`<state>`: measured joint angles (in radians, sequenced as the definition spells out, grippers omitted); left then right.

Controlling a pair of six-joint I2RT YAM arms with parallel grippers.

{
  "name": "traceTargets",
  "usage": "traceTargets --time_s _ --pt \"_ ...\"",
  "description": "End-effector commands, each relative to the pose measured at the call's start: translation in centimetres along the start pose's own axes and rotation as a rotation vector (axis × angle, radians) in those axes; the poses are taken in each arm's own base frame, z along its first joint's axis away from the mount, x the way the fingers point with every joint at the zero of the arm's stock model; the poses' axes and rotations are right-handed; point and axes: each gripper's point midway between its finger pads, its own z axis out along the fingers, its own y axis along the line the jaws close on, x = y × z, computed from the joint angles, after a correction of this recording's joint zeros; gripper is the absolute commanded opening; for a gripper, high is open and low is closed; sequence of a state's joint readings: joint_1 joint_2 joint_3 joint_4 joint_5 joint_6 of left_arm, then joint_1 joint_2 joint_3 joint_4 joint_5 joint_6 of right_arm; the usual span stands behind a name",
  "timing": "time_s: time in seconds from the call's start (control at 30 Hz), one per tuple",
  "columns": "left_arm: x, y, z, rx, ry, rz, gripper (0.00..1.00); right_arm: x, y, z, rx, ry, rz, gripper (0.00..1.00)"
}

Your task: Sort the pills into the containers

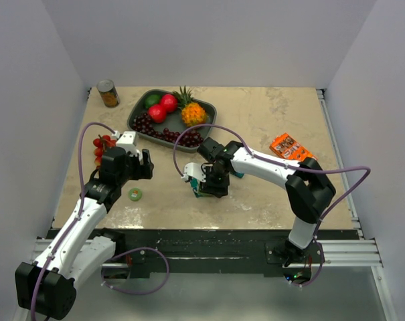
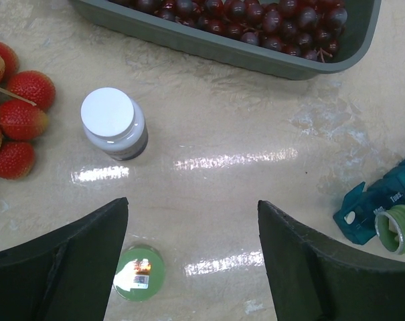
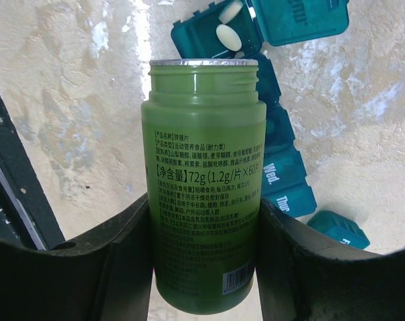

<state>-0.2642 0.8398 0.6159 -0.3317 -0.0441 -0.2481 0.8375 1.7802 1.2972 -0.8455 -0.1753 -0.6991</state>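
we read "72g (1.2g/片×60片)" in the small chinese print on the green bottle (image 3: 205,180). the teal containers (image 3: 282,190) said "wed." and "thur". in the left wrist view we read "tues" on one.

The left gripper (image 1: 139,166) hangs over the left part of the counter (image 1: 256,200), just beyond a green cap (image 1: 134,194) that lies flat nearer the arm bases. Near the middle, the right gripper (image 1: 203,184) sits low with a green bottle (image 1: 197,188) in its jaws. Teal containers (image 1: 237,174) show just beside it. A grey fruit tray (image 1: 132,120) stands farther back, with a tin can (image 1: 108,93) in the far-left corner. An orange packet (image 1: 288,146) lies at the right and red berries (image 1: 102,147) at the left.
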Motion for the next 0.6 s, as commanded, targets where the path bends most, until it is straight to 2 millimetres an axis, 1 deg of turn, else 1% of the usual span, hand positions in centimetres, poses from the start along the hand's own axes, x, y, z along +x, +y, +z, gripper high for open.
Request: traceTargets --time_s 0.0,0.07,0.1,0.17,0.2,0.23,0.27,0.3,0.33,0.37,0.4,0.43,0.47,0.53,0.57 --pt "-2.4 -1.0 -0.6 0.048 -0.063 0.016 0.82 -2.3 0.5 -2.0 -0.004 -0.131 -0.013 0.00" --pt "-2.3 -1.0 -0.7 0.049 -0.062 0.016 0.83 -2.7 0.4 -2.6 0.000 -0.175 -0.013 0.00" --pt "-2.3 -1.4 -0.8 0.076 -0.062 0.019 0.83 -2.9 0.4 -3.3 -0.004 -0.216 -0.003 0.00" --pt "-2.3 -1.6 -0.9 0.085 -0.066 0.016 0.83 -3.3 0.2 -4.2 0.003 -0.277 0.000 0.00" --pt "-2.3 -1.8 -1.0 0.096 -0.069 0.013 0.83 -3.2 0.2 -5.1 0.014 -0.312 0.006 0.00" --pt "-2.3 -1.8 -1.0 0.100 -0.071 0.010 0.84 -3.6 0.6 -5.6 -0.005 -0.356 0.004 0.00" --pt "-2.4 -1.9 -1.2 0.103 -0.078 0.006 0.84 -3.9 0.4 -6.1 0.001 -0.391 -0.001 0.00" --pt "-2.5 -2.1 -1.3 0.110 -0.079 -0.008 0.84 -3.6 0.4 -6.7 0.004 -0.419 0.008 0.00" --pt "-2.5 -2.1 -1.4 0.113 -0.081 -0.017 0.84 -4.5 0.7 -8.1 0.006 -0.490 -0.011 0.00" --pt "-2.7 -2.3 -1.7 0.121 -0.087 -0.029 0.84 -4.6 0.8 -8.8 0.009 -0.521 -0.013 0.00" --pt "-2.3 -2.7 -1.9 0.138 -0.072 -0.060 0.84 -4.7 0.6 -9.6 0.017 -0.555 -0.012 0.00" --pt "-2.2 -3.0 -2.1 0.151 -0.071 -0.074 0.84 -5.3 0.5 -11.3 0.050 -0.611 -0.034 0.00" --pt "-2.1 -3.3 -2.4 0.169 -0.066 -0.105 0.84 -5.7 0.7 -12.2 0.046 -0.651 -0.043 0.00" --pt "-1.7 -3.6 -2.6 0.178 -0.053 -0.134 0.85 -6.4 0.3 -14.2 0.086 -0.722 -0.061 0.00" --pt "-1.4 -3.6 -2.9 0.177 -0.040 -0.156 0.85 -7.0 0.7 -15.9 0.099 -0.774 -0.085 0.00"
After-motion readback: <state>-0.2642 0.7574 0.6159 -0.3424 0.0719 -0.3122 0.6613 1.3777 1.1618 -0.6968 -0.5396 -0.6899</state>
